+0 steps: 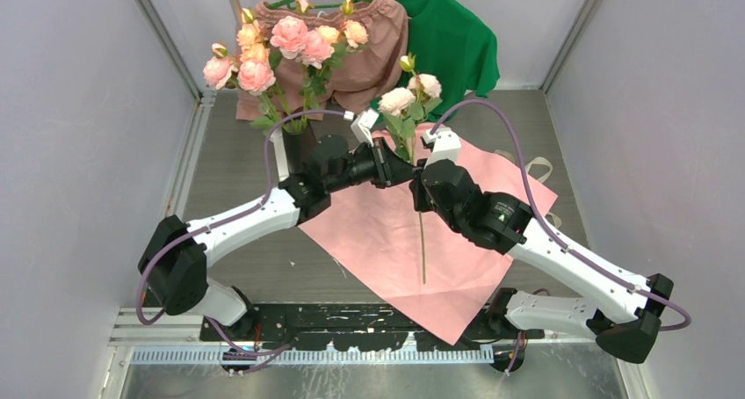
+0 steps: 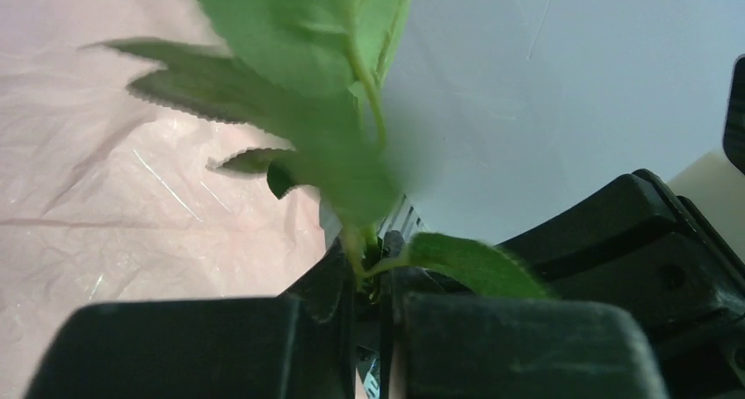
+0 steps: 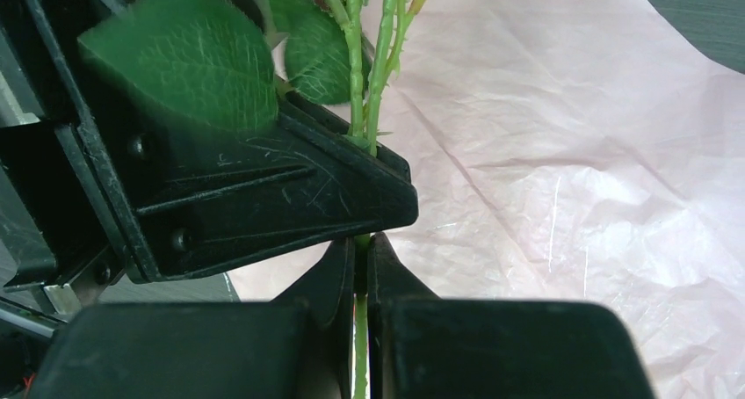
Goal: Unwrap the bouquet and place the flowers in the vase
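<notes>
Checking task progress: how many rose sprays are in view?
2. Pink roses stand in the black vase at back left; a paler cream spray is held upright by left hand and right hand over the pink paper. None seem hidden.

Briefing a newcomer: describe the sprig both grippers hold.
Find the pink paper sheet at centre. Above it the left gripper and right gripper clamp one sprig. Its roses are pale cream, unlike the deeper pink bunch behind.

Leaves [image 2: 299, 126] blurred, cropped, left wrist
</notes>
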You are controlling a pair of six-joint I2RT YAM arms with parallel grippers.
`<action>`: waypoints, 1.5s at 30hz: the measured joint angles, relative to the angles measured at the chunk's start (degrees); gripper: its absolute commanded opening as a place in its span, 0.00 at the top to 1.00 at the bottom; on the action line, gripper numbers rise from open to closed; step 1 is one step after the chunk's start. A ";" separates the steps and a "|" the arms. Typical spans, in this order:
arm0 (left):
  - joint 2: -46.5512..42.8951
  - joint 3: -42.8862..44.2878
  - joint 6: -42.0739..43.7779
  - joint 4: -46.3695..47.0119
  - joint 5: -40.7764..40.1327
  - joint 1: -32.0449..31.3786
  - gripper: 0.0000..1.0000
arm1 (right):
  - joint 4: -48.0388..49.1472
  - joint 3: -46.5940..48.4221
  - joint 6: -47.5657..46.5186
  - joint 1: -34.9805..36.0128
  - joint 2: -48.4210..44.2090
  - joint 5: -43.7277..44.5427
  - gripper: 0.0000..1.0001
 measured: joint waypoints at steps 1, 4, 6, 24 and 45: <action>0.00 0.00 0.00 0.13 0.00 -0.07 1.00 | -0.09 0.02 0.02 -0.04 0.00 -0.02 0.99; 0.00 -0.02 -0.02 0.42 -0.02 -0.07 1.00 | -0.07 0.02 0.04 -0.09 0.00 0.00 0.99; 0.00 -0.02 0.22 0.42 -0.04 -0.07 1.00 | -0.04 0.02 0.04 -0.09 0.00 0.02 0.81; -13.55 6.12 27.65 -21.99 -20.39 5.25 1.00 | 1.77 -2.78 -0.74 -0.11 -5.09 4.22 0.11; -13.73 12.81 51.19 -11.50 -37.03 15.69 1.00 | 6.99 -9.27 -2.80 -5.99 -4.42 0.72 0.08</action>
